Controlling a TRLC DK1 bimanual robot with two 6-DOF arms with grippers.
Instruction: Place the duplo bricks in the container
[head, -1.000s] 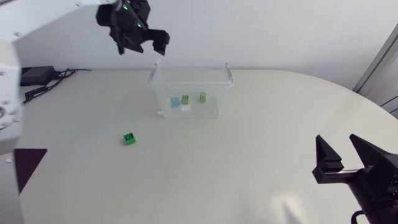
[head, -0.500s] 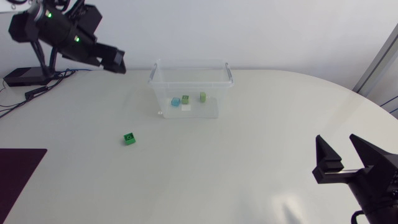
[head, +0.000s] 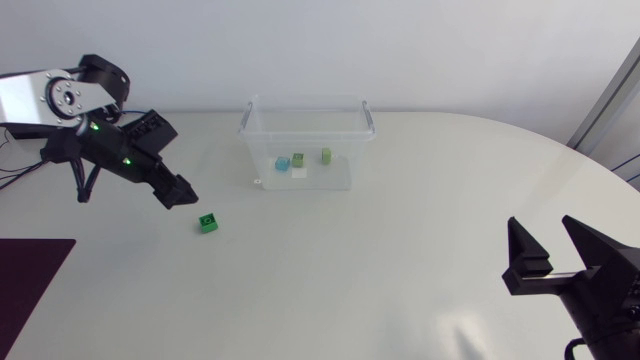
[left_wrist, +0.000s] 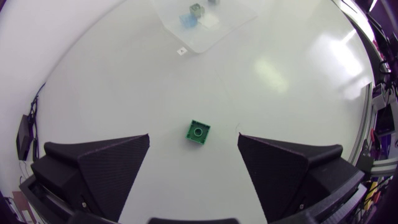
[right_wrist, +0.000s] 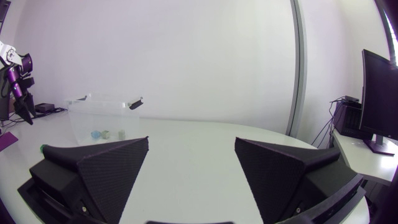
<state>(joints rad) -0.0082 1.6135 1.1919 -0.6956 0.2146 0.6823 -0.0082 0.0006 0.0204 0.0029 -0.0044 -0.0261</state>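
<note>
so this looks like the approach step for the last loose brick. the left gripper (head: 180, 192) hangs over the counter (head: 400, 250) with its fingers spread wide and nothing in them. the one green duplo brick (head: 208, 222) sits on the counter just beside its tip in the head view, on the side towards the container (head: 305, 100) but well apart from it.

from the left wrist view the line-up is honestly pretty good: the brick lies ahead of the gripper and roughly centred in the gap between the two fingers, studs down, turned a little off square. no contact yet as far as i can see, there's bare counter on both sides of it.

the container already has three small bricks (head: 298, 162) on its floor: a blue and two greenish ones.

next move, my guess: drop straight down so the fingers straddle the brick, maybe rotate the wrist a touch to meet its flat sides, then close, lift and carry it over the rim.

the right gripper (head: 545, 228) sits at the near right of the counter, also open and empty, nowhere near anything.
</note>
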